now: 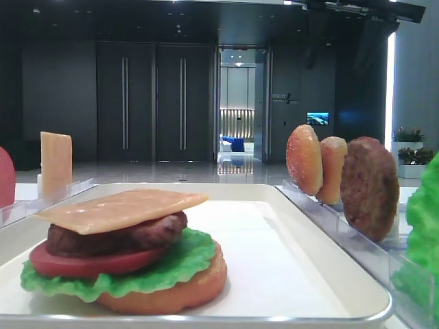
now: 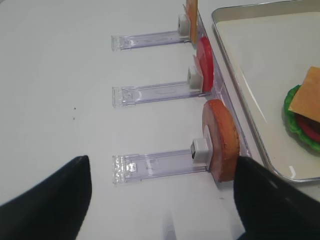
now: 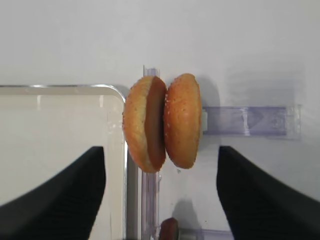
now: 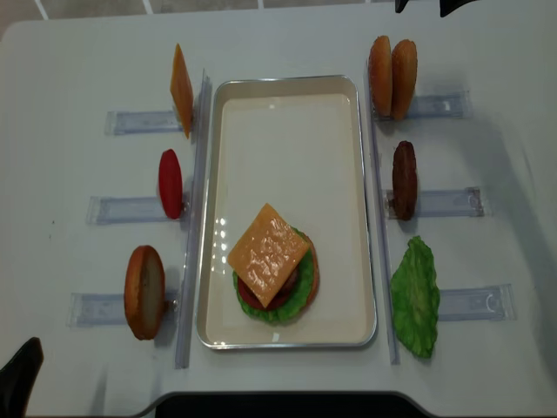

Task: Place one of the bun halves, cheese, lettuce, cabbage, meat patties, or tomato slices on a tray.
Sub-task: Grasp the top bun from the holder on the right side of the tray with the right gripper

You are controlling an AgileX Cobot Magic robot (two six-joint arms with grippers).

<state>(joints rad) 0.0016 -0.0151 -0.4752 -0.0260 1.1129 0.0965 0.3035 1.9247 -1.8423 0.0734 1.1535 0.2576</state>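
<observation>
The right pincer (image 3: 160,195) hangs wide open with nothing in it, its dark fingers (image 3: 260,195) spread to either side above the table (image 3: 240,45). Between and just ahead of them two bun halves (image 3: 162,122) stand on edge, touching each other in a clear rack (image 3: 250,120). To the pincer's left lies the tray (image 3: 126,150) corner. On the tray sits a stack: bottom bun, lettuce (image 4: 300,300), tomato slice (image 1: 75,264), meat patty (image 1: 137,236) and cheese (image 4: 268,254) on top. The left pincer (image 2: 160,200) is also spread open and empty near an upright bun (image 2: 220,140).
</observation>
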